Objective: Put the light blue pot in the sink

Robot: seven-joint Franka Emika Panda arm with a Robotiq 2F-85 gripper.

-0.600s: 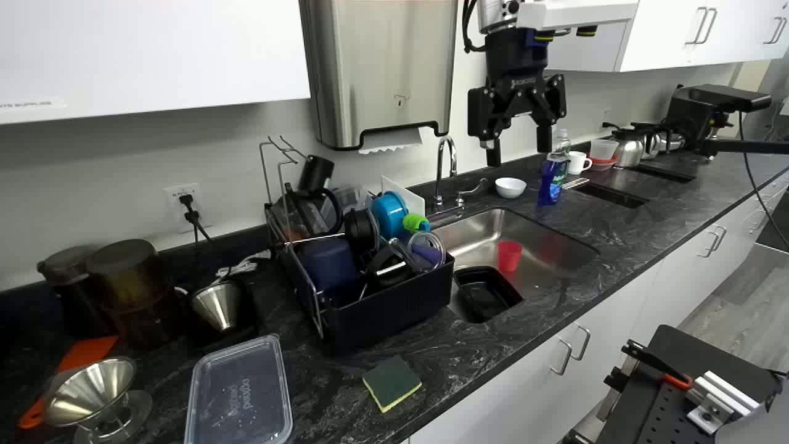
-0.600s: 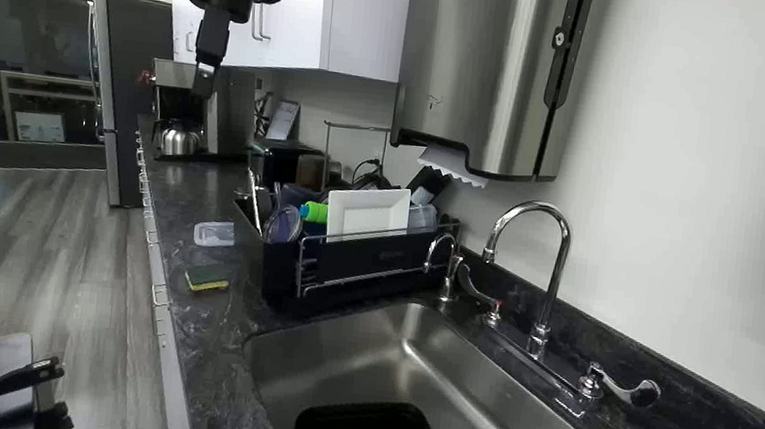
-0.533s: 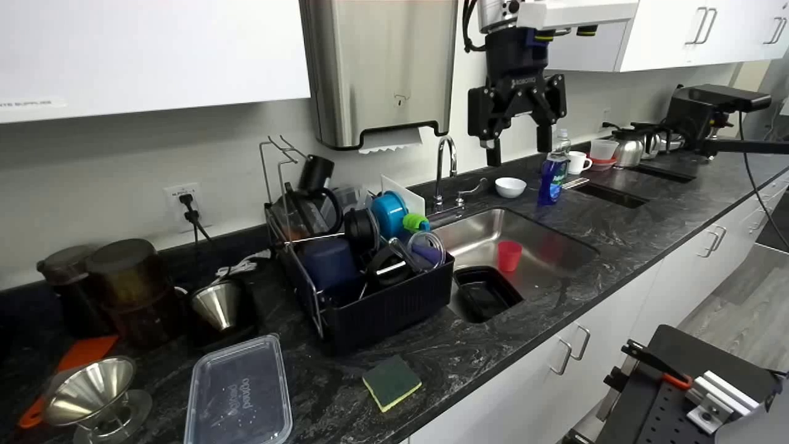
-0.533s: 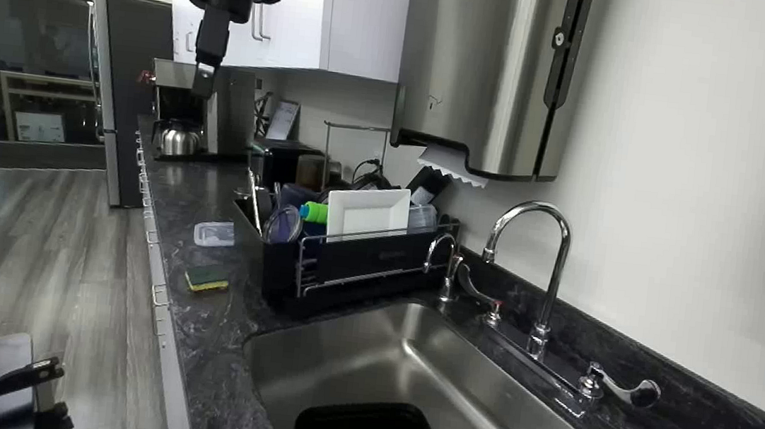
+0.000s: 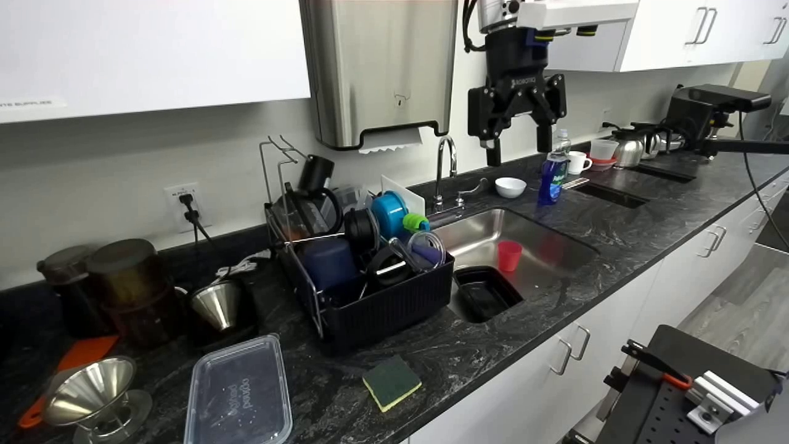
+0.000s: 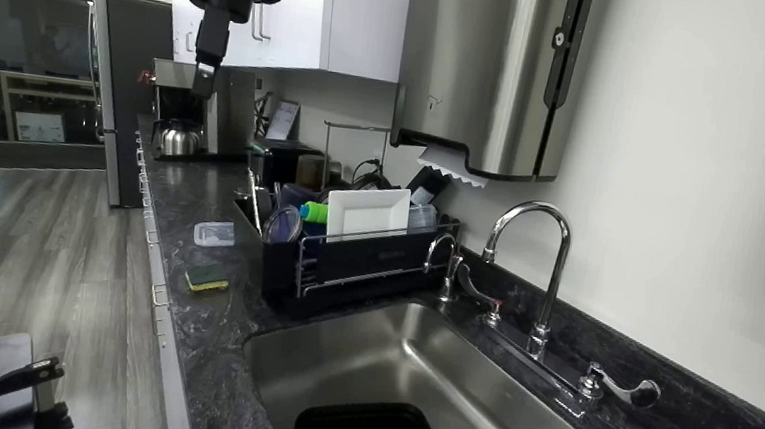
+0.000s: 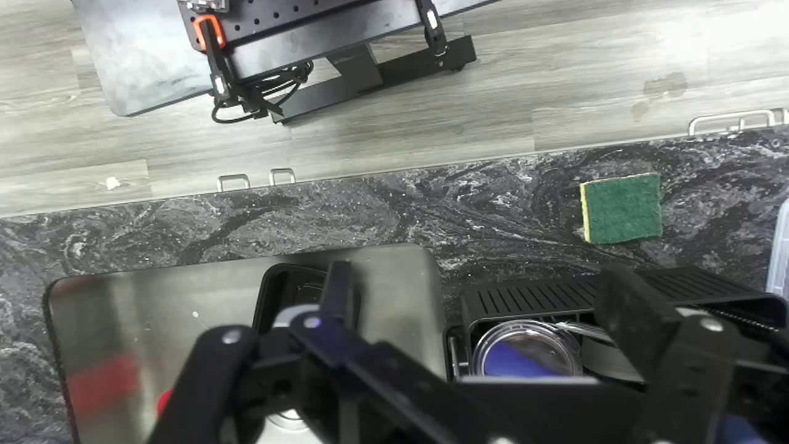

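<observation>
Hand spread, empty. Light blue pot below, off to one side, in dish rack; I'd pinch its rim, lift straight clear before traversing.

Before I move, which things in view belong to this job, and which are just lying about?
Job:
light blue round pot
stainless steel sink
black two-fingered gripper, open

Lying about:
green-and-yellow rectangular sponge
red tapered cup
white round bowl
black rectangular tray
</observation>
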